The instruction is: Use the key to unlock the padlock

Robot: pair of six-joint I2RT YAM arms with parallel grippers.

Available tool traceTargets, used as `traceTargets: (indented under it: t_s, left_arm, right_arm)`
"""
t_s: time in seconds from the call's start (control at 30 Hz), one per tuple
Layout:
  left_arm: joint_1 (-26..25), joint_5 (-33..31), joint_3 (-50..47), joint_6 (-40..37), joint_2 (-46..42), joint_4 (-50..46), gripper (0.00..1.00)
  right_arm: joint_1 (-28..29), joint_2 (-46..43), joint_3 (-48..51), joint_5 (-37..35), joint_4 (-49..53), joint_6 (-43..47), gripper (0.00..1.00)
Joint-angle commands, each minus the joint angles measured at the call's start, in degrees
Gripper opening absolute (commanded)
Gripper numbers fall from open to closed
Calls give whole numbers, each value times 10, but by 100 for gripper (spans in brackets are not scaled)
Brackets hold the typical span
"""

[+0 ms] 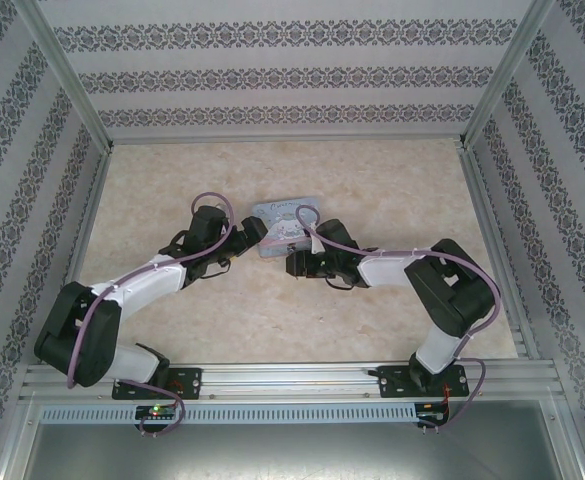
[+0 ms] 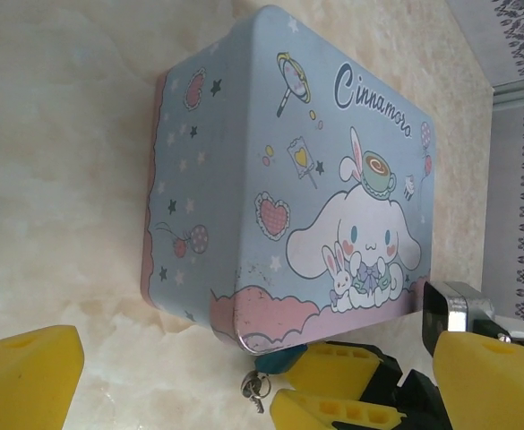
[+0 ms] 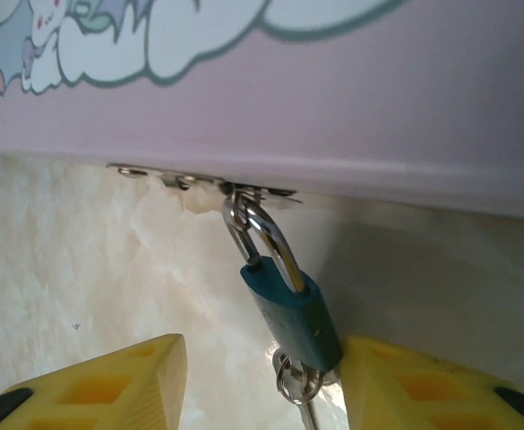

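Blue, a deep teal blue, was the body of the padlock [image 3: 293,313]: a small squared block under a bright silver shackle [image 3: 269,240]. The shackle looped up through the metal hasp [image 3: 230,186] on the pink front edge of the tin [image 3: 351,98]. As far as I could see, both legs of the shackle sat down in the body, and the lock hung tilted from the hasp. Below it dangled a thin silver key ring [image 3: 296,381] (whether a key sat in the keyhole I could not tell). My right gripper [image 3: 263,363] stood with its yellow pads parted to either side of the lock. The blue body lay against the inner edge of the pad on the right of that view, and the other pad was well apart from it, so nothing was pinched. In my left wrist's view the tin lay flat on the pale marbled table [image 2: 55,179], its cartoon lid facing up. There the padlock showed as a teal spot just under the pink edge, with the ring on the table beside it. My left gripper [image 2: 257,358] was spread wide and held nothing. From above, both grippers sat close against the tin.
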State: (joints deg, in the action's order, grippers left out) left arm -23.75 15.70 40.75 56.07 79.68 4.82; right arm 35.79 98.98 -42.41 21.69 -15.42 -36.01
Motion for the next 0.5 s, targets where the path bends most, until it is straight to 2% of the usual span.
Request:
traceTargets:
  t_s: [0.0,0.17,0.37,0.47]
  left_arm:
    - [13,21,19,-15,7,-10,100]
    - [21,34,25,-14,20,1,100]
    - [24,47,34,-16,34,8,100]
    - [23,44,45,-29,35,-6,100]
  right_arm:
    - [6,15,-14,-15,-15,3,47]
    - [7,21,-7,-29,-15,-3,38]
    - [-4,12,13,-42,-13,-11,14]
    - [-15,1,25,-41,-11,-13,9]
